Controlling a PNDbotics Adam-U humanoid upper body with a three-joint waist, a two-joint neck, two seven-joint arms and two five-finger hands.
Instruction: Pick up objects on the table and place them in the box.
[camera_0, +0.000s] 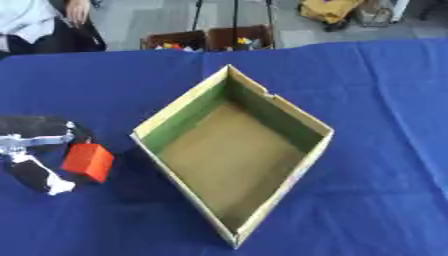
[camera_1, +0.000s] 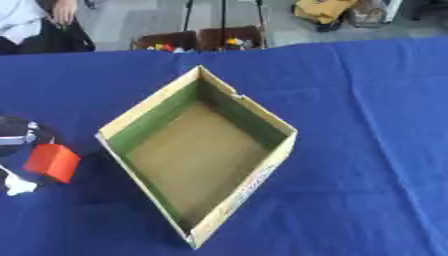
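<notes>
At nine o'clock on the blue surface (camera_0: 376, 150), my left hand (camera_0: 35, 155): black and silver, fingers curled round the red block (camera_0: 87, 161), thumb and fingers pinching it from the nine o'clock side. I cannot tell whether the block is lifted or resting on the cloth.

Item, red block: small, boxy, plain orange-red faces, one corner tilted down; sits just beside the box's nine o'clock corner, outside it.

Item, box (camera_0: 297, 172): open-topped cardboard, green inner walls, brown floor, set diamond-wise at centre. Nothing shows inside.

Right hand: not in view.

Progress, as I judge it: nothing boxed yet; block in my hold, carry toward three o'clock and release over the box remain. No other loose objects show on the surface.
</notes>
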